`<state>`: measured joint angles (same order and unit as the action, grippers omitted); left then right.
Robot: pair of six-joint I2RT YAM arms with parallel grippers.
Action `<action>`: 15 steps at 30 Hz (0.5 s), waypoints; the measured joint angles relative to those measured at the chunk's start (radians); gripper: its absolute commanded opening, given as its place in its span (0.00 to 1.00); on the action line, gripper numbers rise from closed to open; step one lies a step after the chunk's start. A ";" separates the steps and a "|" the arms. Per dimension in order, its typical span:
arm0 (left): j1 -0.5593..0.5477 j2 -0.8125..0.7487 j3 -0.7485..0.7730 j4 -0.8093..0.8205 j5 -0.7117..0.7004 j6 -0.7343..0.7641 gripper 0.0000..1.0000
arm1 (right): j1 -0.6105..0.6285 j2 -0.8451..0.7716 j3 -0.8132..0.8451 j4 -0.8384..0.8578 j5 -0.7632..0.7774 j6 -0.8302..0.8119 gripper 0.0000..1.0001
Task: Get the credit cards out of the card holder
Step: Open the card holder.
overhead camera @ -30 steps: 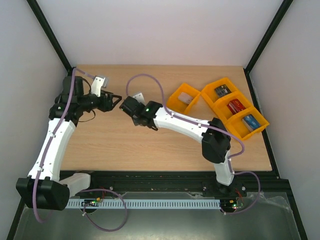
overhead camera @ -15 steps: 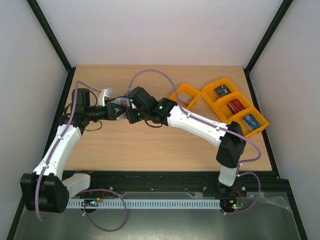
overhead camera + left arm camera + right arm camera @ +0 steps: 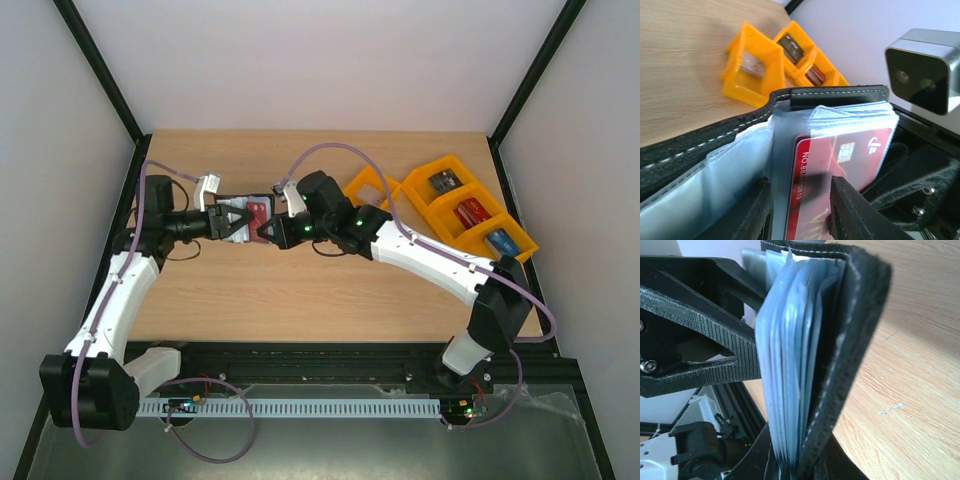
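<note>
Two arms meeting over the worktop [image 3: 330, 290], seen from above. The card holder [image 3: 240, 202] hangs open between them at about 9 o'clock from the worktop's middle and appears to be lifted clear of the surface. The orange trays [image 3: 440, 205] lie well apart toward 2 to 3 o'clock. The right tool [image 3: 800, 470] is clenched on the holder's lower edge, pinching the black cover and the bundle of clear pockets [image 3: 790, 365] together. The left tool [image 3: 800, 200] straddles the lower part of the red credit card [image 3: 840, 165], one finger in front of the card and one behind the neighbouring pocket leaves. The views do not settle whether it is already pressing or only bracketing the card. The card sits inside its pocket with the chip end toward 1 o'clock in the left wrist view; any other cards are not visible. The main hazard is probably that the left fingers close on the pocket film as well as the card. A pull would then drag the whole holder, twisting it in the right tool's narrow grip or stretching the pocket. A second risk is a shallow pinch on smooth plastic, letting the card slip and drop. Because the two tools work just beside each other, a skewed pull could also bring their fingers into contact.
</note>
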<state>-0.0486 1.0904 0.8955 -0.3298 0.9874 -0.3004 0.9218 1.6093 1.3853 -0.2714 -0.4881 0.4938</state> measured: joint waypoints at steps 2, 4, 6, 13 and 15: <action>0.001 -0.002 0.002 0.009 0.045 0.000 0.39 | -0.005 -0.014 -0.010 0.014 -0.027 -0.001 0.02; 0.001 -0.003 0.002 0.013 0.078 0.001 0.37 | -0.012 -0.027 -0.026 0.029 -0.052 -0.002 0.01; 0.001 -0.005 0.003 0.010 0.100 0.004 0.33 | -0.020 -0.041 -0.050 0.053 -0.085 -0.004 0.02; -0.003 0.010 0.088 -0.077 0.122 0.077 0.10 | -0.047 -0.072 -0.105 0.174 -0.161 0.015 0.02; -0.003 0.017 0.126 -0.110 0.106 0.105 0.03 | -0.055 -0.072 -0.104 0.205 -0.177 0.026 0.02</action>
<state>-0.0513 1.1076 1.0210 -0.4397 1.0935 -0.1951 0.8665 1.5375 1.2812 -0.0662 -0.6647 0.5198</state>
